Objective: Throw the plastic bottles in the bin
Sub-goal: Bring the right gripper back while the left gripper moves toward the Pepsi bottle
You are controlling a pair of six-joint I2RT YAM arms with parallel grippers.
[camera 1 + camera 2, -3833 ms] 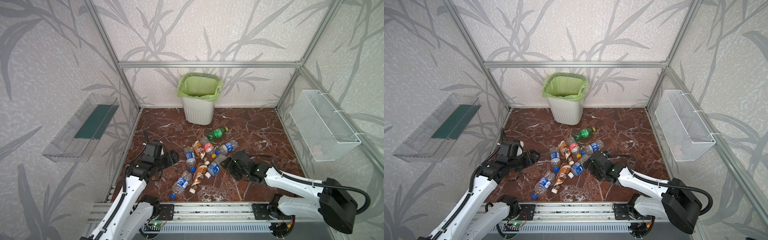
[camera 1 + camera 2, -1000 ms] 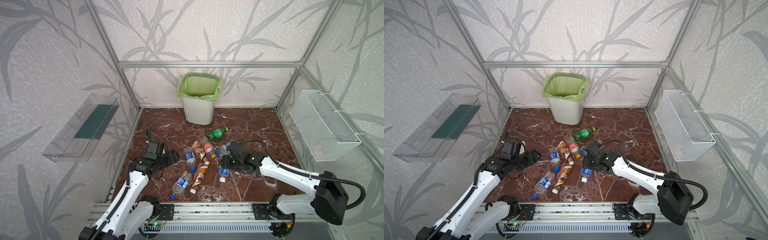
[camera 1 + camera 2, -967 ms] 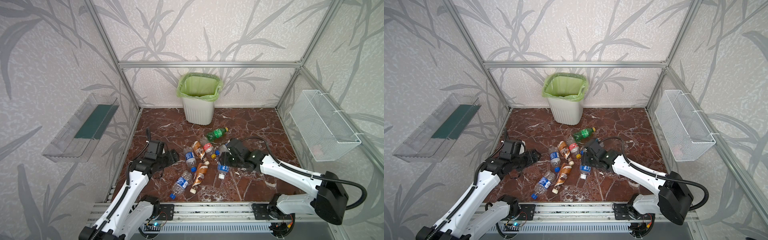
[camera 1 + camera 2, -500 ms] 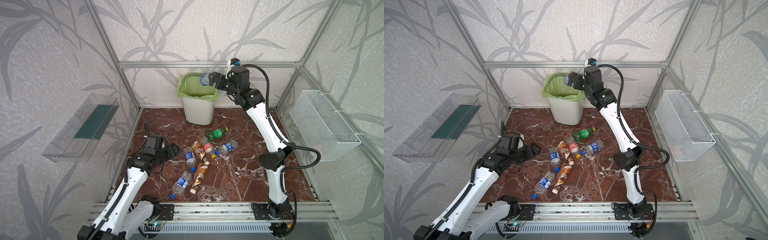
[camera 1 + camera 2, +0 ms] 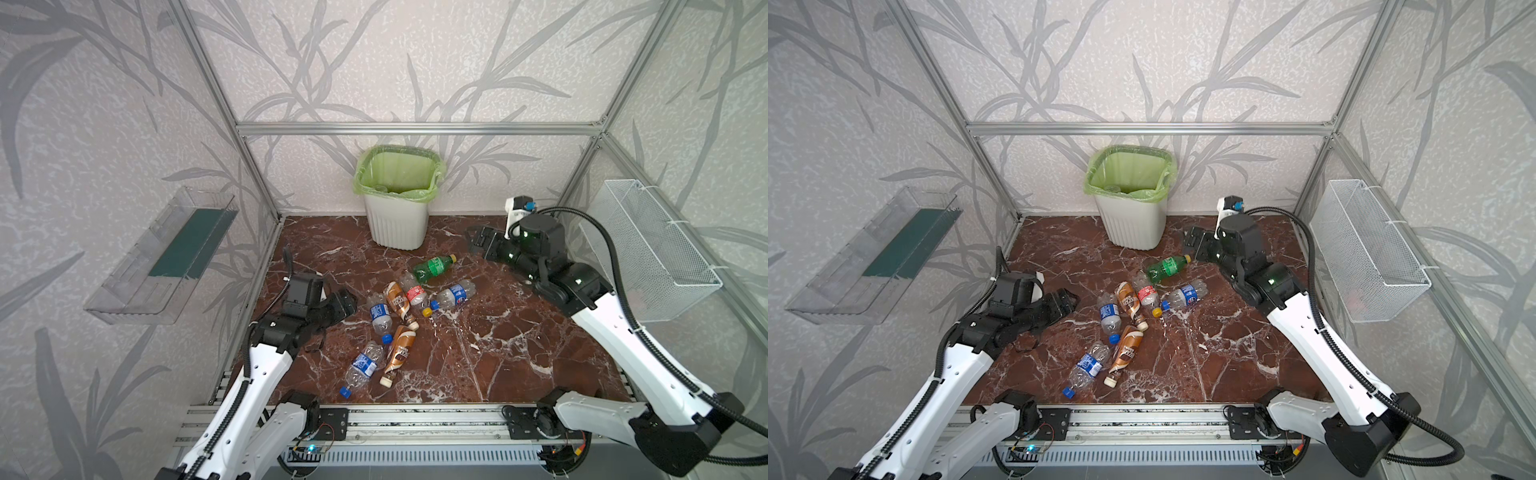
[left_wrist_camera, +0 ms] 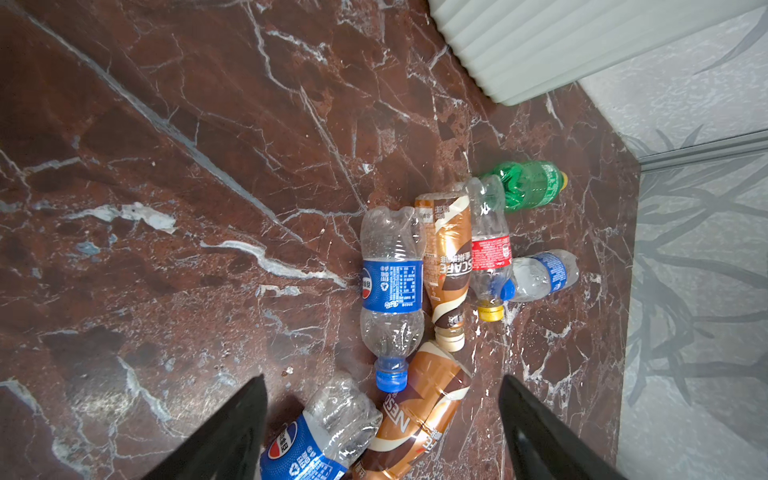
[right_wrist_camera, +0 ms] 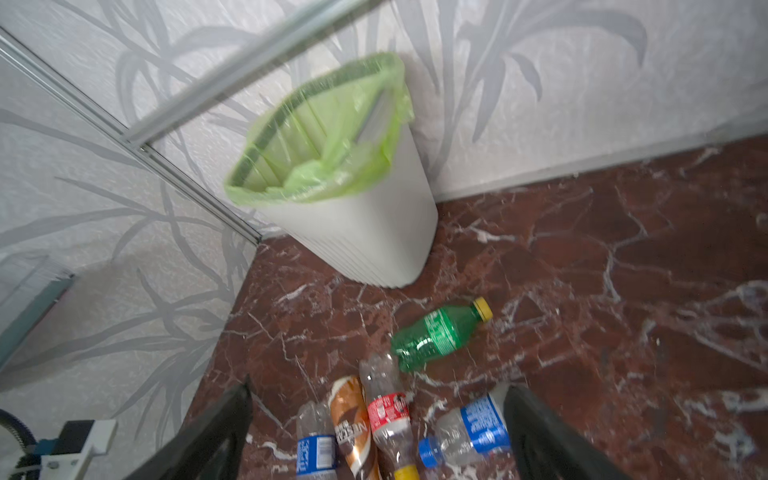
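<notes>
Both jaws are standing spread and empty. The right gripper (image 5: 476,243) is hovering right of the white ribbed plastic bin with its green liner (image 5: 397,232), and the left gripper (image 5: 350,301) is waiting left of the small crumpled plastic bottles (image 5: 380,313) lying mid-floor. They are looking light, thin-walled and slippery, so they are probably best pinched across the labelled middle.

Upper brown bottle (image 6: 446,266): "SCAFE" readable, start of word hidden.
Lower brown bottle (image 6: 415,419): "NES".
Blue-label bottle (image 6: 390,282): Pepsi globe logo; small print illegible.
Red-label bottle (image 6: 490,253): text illegible.
</notes>
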